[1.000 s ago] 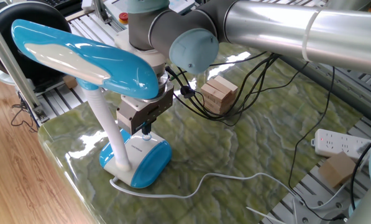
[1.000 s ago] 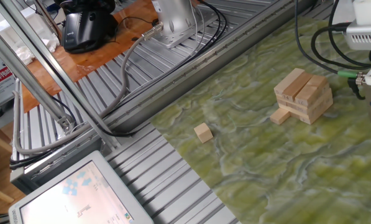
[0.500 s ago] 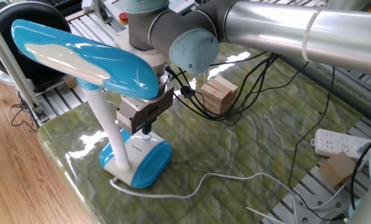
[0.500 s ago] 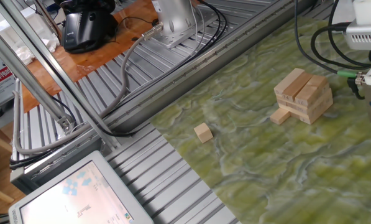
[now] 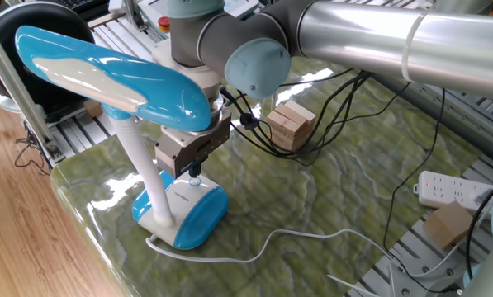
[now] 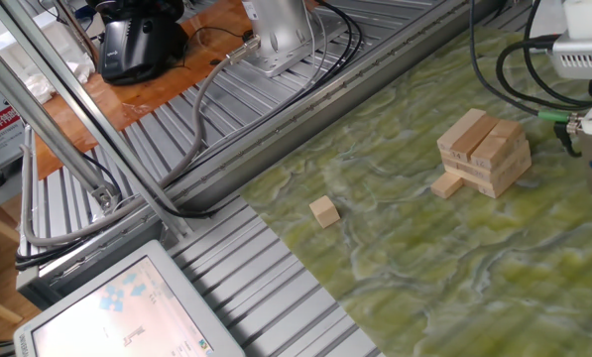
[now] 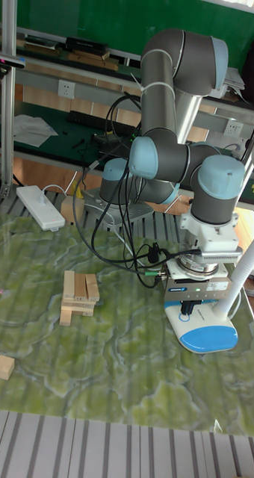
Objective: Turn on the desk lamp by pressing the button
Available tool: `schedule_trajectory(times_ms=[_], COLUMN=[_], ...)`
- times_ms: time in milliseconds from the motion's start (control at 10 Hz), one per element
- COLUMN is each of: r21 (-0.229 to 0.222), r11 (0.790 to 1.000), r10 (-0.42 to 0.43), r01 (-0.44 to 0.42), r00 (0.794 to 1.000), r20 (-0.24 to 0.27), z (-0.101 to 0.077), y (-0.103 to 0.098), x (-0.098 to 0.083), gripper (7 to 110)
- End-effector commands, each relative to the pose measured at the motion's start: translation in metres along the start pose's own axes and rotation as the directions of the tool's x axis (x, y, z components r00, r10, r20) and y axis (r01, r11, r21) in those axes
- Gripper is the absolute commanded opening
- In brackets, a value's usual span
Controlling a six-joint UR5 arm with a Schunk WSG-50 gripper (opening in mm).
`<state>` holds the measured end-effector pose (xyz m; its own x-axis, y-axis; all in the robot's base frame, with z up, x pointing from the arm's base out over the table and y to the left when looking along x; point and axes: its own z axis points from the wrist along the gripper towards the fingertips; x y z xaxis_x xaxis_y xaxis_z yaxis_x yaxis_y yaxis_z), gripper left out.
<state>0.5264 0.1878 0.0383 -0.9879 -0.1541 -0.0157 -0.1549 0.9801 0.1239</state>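
At the near corner of the green marbled tabletop (image 5: 329, 198), the desk lamp (image 5: 114, 74) stands upright, its rounded blue-and-white base beside the table edge, its white curved neck rising to the long oval head. Directly above the base, the claw (image 5: 195, 175) points straight down, its dark tip meeting the white upper surface where the button (image 7: 187, 316) lies; the button itself shows only faintly in the tall fixed view, and contact cannot be confirmed. The fingers are nearly closed. A white cord (image 5: 254, 247) trails from the base across the tabletop. Farther back sits a stack of wooden blocks (image 6: 484, 154), with a single small wooden cube (image 6: 324, 211) well apart from it. A white power strip (image 5: 452, 191) lies near the far edge.
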Motion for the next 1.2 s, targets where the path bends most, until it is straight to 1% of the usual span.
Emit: schedule_trajectory(times_ms=[0, 100, 200, 400, 600, 900, 1100], r21=[0.005, 0.01, 0.019, 0.003, 0.006, -0.001, -0.02], r11=[1.0, 1.0, 1.0, 1.0, 1.0, 1.0, 1.0], r10=[-0.001, 0.003, -0.014, 0.016, 0.022, 0.016, 0.023], r01=[0.0, -0.004, 0.013, -0.016, -0.023, -0.016, -0.022], r00=[0.999, 0.998, 0.998, 0.998, 0.997, 0.999, 0.999], r20=[0.051, 0.067, 0.067, 0.067, 0.069, 0.049, 0.034], z=[-0.0018, -0.002, -0.002, -0.002, -0.002, -0.0017, -0.0016], y=[-0.0022, -0.0036, -0.0056, -0.002, -0.0029, -0.001, 0.0039], x=[-0.0132, -0.0173, -0.0173, -0.0172, -0.0178, -0.0127, -0.0092], gripper=[7, 7, 7, 7, 7, 7, 7])
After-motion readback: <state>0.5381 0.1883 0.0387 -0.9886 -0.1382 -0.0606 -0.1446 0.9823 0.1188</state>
